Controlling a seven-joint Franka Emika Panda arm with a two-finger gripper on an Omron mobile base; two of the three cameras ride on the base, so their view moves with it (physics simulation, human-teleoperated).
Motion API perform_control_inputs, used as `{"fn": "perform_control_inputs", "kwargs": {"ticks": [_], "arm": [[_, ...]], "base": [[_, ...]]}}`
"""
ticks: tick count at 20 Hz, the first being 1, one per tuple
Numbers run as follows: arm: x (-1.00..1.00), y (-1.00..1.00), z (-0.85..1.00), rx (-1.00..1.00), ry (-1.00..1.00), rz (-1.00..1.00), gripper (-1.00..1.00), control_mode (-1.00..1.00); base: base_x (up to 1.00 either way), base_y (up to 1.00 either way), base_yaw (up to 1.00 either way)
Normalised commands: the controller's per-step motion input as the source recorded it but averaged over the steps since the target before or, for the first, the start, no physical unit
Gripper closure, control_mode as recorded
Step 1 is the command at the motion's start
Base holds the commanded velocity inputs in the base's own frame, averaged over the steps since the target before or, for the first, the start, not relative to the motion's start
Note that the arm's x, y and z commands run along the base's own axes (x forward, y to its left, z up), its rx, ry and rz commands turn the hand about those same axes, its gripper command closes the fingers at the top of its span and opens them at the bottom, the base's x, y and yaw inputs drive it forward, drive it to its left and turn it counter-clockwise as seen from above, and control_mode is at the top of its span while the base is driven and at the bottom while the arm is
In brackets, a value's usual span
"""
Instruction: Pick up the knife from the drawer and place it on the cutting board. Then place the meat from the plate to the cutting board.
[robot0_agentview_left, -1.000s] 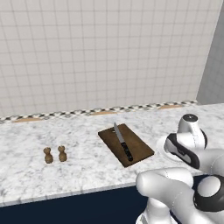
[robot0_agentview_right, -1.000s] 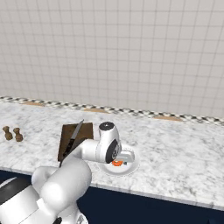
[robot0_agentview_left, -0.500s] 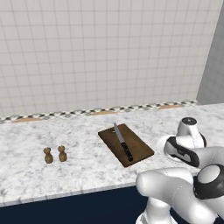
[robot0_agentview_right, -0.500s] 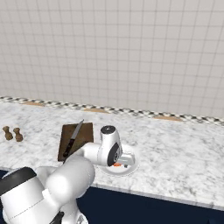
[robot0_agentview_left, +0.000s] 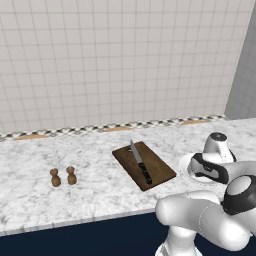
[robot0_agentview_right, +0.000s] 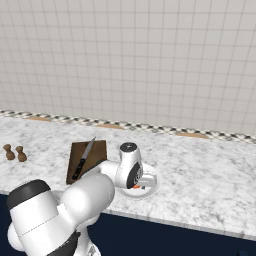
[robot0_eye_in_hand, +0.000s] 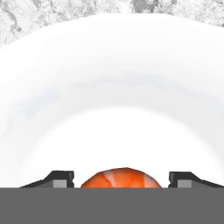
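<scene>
The knife (robot0_agentview_left: 140, 163) (robot0_agentview_right: 83, 159) lies along the dark brown cutting board (robot0_agentview_left: 159, 166) (robot0_agentview_right: 96, 149), blade toward the wall. Right of the board stands the white plate (robot0_agentview_right: 154, 186) (robot0_eye_in_hand: 112, 83), with its left rim (robot0_agentview_left: 184, 166) peeking out beside my hand. On it lies the orange-red meat (robot0_agentview_right: 136, 187) (robot0_eye_in_hand: 121, 177). My gripper (robot0_agentview_right: 140, 183) (robot0_eye_in_hand: 121, 181) is low over the plate and open, a fingertip (robot0_eye_in_hand: 61, 179) on each side of the meat with a narrow gap to it. No drawer front is in sight.
Two small brown shakers (robot0_agentview_left: 63, 176) (robot0_agentview_right: 15, 153) stand on the marble counter well left of the board. The tiled wall runs behind, and the counter's front edge (robot0_agentview_left: 75, 220) is close to the plate. My own white arm hides part of the plate.
The hand has sunk lower onto the plate and the elbow has moved up in the view. Board, knife and shakers are unmoved.
</scene>
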Motion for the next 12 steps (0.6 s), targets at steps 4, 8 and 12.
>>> {"fn": "perform_control_inputs", "kwargs": {"ticks": [4, 8, 12], "arm": [[0.00, 0.00, -0.29, -0.02, 0.00, 0.00, 1.00, -1.00], [0.00, 0.03, -0.04, 0.00, 0.01, 0.00, 1.00, -1.00], [-0.06, 0.17, 0.38, 0.00, 0.01, 0.00, 1.00, -1.00]], "base": [[0.00, 0.00, 0.00], [0.00, 0.00, 0.00], [0.00, 0.00, 0.00]]}}
